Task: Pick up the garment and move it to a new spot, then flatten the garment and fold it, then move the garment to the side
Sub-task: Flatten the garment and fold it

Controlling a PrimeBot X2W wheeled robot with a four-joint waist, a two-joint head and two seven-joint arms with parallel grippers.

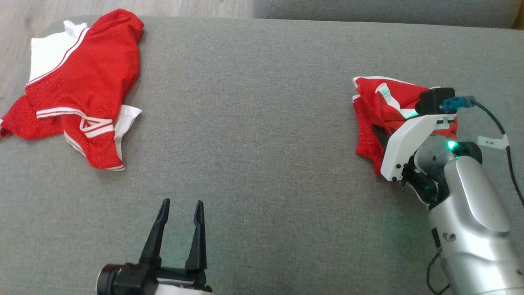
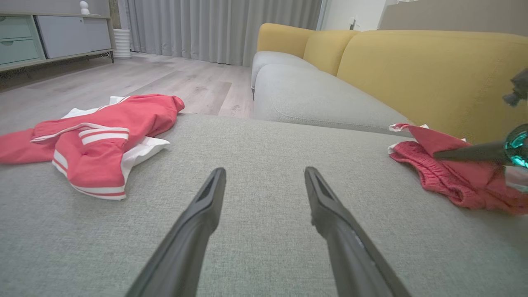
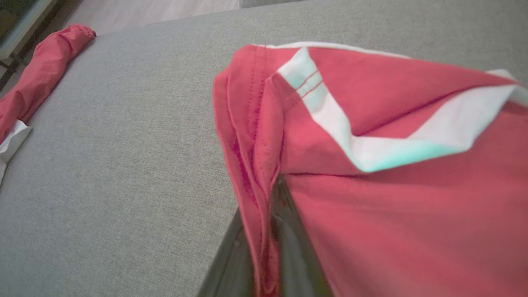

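Right fingers [image 3: 293, 247] pinch the red-and-white garment [image 3: 371, 123], grey cushion [image 3: 123, 144] beneath.

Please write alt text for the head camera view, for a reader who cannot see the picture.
The right gripper is shut on a crumpled red garment with white trim, at the right of a grey cushion. A second red and white garment lies rumpled at the far left; the left gripper, open and empty, is at the bottom.
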